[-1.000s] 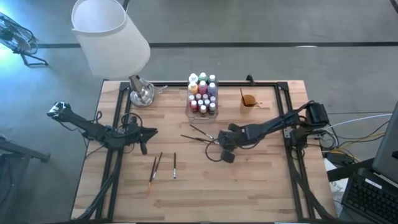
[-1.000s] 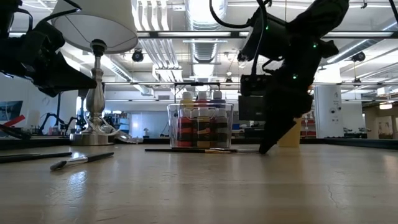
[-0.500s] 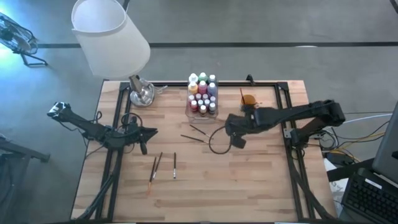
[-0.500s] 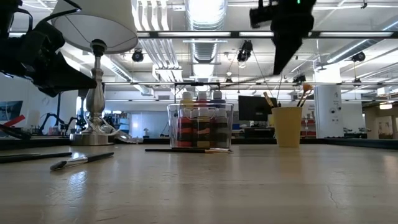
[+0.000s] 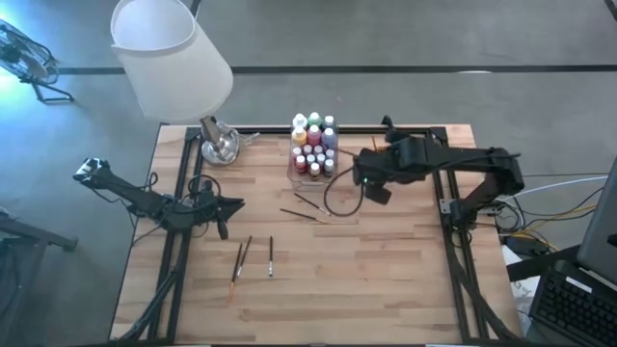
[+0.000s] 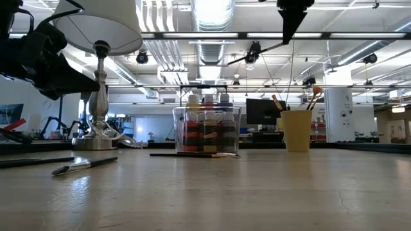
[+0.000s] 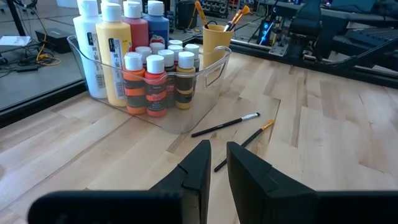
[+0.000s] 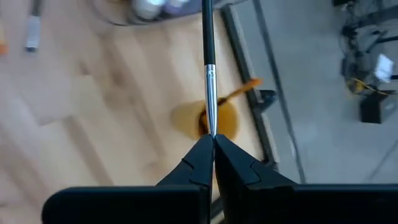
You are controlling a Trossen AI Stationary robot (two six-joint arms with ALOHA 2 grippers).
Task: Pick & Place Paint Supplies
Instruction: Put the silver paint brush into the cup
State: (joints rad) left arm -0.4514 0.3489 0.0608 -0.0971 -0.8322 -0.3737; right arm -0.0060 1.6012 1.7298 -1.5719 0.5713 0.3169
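My right gripper (image 8: 210, 142) is high above the table's far right, over the orange cup (image 8: 217, 121), and is shut on a thin dark-handled paintbrush (image 8: 208, 37). It shows at the top of the low view (image 6: 290, 22). The paint bottles (image 5: 313, 145) stand in the clear box (image 7: 186, 115) at the far middle. Two brushes (image 5: 307, 207) lie flat in front of the box, and others (image 5: 243, 258) lie flat near the left. My left gripper (image 7: 217, 155) waits at the left (image 5: 234, 203), slightly open with nothing between its fingers. My right gripper pinches the brush between its two fingertips at the lower end of the silver ferrule (image 8: 211, 127). The fingers slant down from above and meet the brush crosswise. The dark handle sticks out beyond them. The brush is lifted clear of the table, above the cup.
A lamp with a white shade (image 5: 169, 58) stands on its metal base (image 5: 220, 145) at the far left corner. The orange cup (image 6: 297, 131) holds other brushes. Bare wood lies across the near half of the table (image 5: 366, 280).
My right gripper, still shut, has risen from the table in front of the box and gone toward the far edge, over the orange cup, tipping to point more steeply down. The brush it holds has been lifted clear of the table.
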